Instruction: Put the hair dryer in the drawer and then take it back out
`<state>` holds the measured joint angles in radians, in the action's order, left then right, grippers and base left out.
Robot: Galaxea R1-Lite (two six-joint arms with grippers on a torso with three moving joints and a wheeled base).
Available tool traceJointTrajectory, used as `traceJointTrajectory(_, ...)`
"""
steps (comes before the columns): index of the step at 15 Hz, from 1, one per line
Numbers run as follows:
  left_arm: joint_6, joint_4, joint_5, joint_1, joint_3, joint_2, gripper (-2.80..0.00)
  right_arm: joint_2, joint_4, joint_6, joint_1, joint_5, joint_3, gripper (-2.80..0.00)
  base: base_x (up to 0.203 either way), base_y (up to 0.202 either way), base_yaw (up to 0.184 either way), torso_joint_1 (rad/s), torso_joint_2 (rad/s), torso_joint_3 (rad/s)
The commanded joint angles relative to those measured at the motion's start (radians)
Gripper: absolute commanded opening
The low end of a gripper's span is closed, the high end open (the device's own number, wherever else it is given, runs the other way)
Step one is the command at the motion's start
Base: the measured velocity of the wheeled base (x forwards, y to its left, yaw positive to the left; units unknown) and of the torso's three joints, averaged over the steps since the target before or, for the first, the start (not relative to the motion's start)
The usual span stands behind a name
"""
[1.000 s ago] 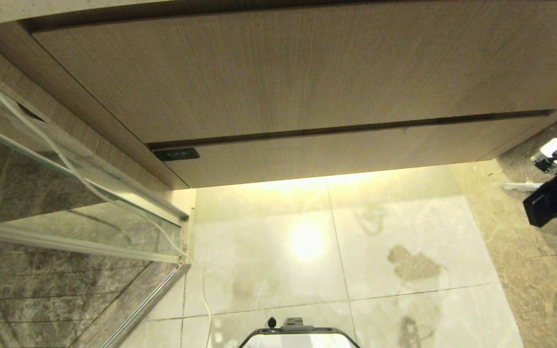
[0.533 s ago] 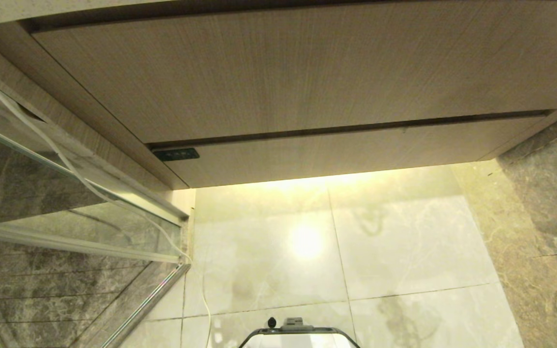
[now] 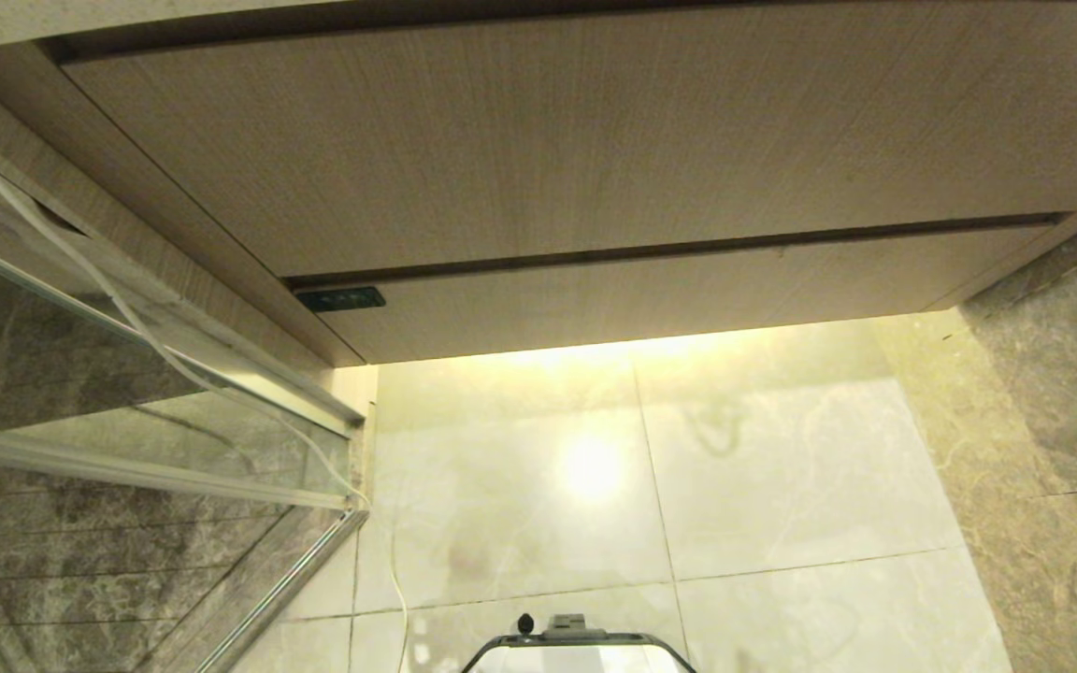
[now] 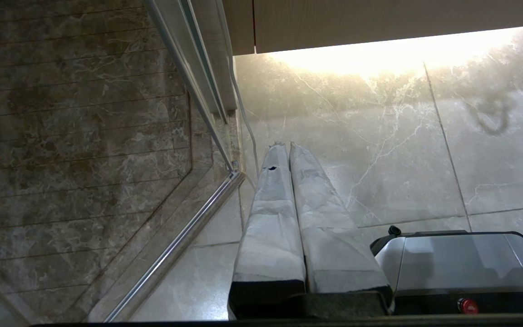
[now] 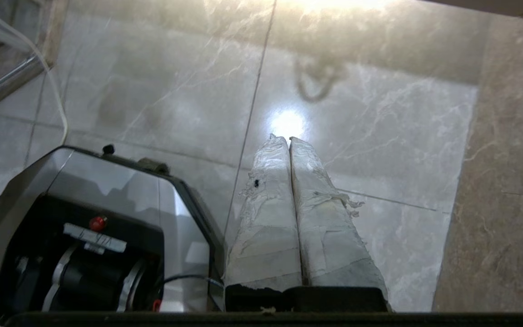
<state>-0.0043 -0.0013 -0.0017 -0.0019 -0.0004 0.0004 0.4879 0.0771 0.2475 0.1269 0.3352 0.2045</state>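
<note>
Vanity front: a wide light-wood cabinet face point(image 3: 576, 140) fills the upper part of the head view, with a narrower flat wooden strip point(image 3: 651, 294) below a dark seam; from here I cannot tell which panel is the drawer, and every front sits flush and closed.
Floor: pale glossy marble tiles point(image 3: 782, 467) run out from under the cabinet, lit by a warm glow from beneath it.
Shower side: a glass screen with a metal frame point(image 3: 127, 467) stands on the robot's left, a thin white cord point(image 3: 395, 579) trailing down beside it.
Robot base: the grey-and-black wheeled base point(image 5: 84, 218) sits low, between both arms.
Left gripper point(image 4: 283, 146): parked, pointing at the floor, its two taped grey fingers pressed together, holding nothing.
Right gripper point(image 5: 284, 138): hanging over the tiles beside the base, its wrapped fingers point(image 5: 266, 213) closed tip to tip and empty.
Hair dryer: not visible in any view; its whereabouts cannot be told.
Step in hand: the right arm is still drawing back and up, with nothing gripped and nothing open.
Next move: if work remains, an arm must rise to the cabinet and pull the drawer front.
</note>
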Motion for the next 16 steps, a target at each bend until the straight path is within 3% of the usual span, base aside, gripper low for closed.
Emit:
traceJointTrajectory(1,0.000,0.000,0.002,0.000,0.000,0.000,-2.80,-0.258,0.076,-0.056,-0.139,-0.184,-0.176,-2.80,0.000,0.000,0.000,0.000,0.00,0.000)
traceJointTrajectory(2,0.000,0.000,0.000,0.000,0.001,0.000,-2.80,-0.332,0.084,-0.084,-0.169,-0.239,-0.206,-2.80,0.000,0.000,0.000,0.000,0.00,0.000)
traceJointTrajectory(5,0.000,0.000,0.001,0.000,0.000,0.000,-2.80,-0.493,0.063,-0.137,-0.199,-0.302,-0.240,-2.80,0.000,0.000,0.000,0.000,0.00,0.000)
traceJointTrajectory(7,0.000,0.000,0.000,0.000,0.000,0.000,-2.80,-0.524,0.049,-0.158,-0.269,-0.311,-0.244,-2.80,0.000,0.000,0.000,0.000,0.00,0.000)
traceJointTrajectory(16,0.000,0.000,0.000,0.000,0.001,0.000,-2.80,-0.528,0.027,-0.185,-0.270,-0.314,-0.245,-2.80,0.000,0.000,0.000,0.000,0.00,0.000)
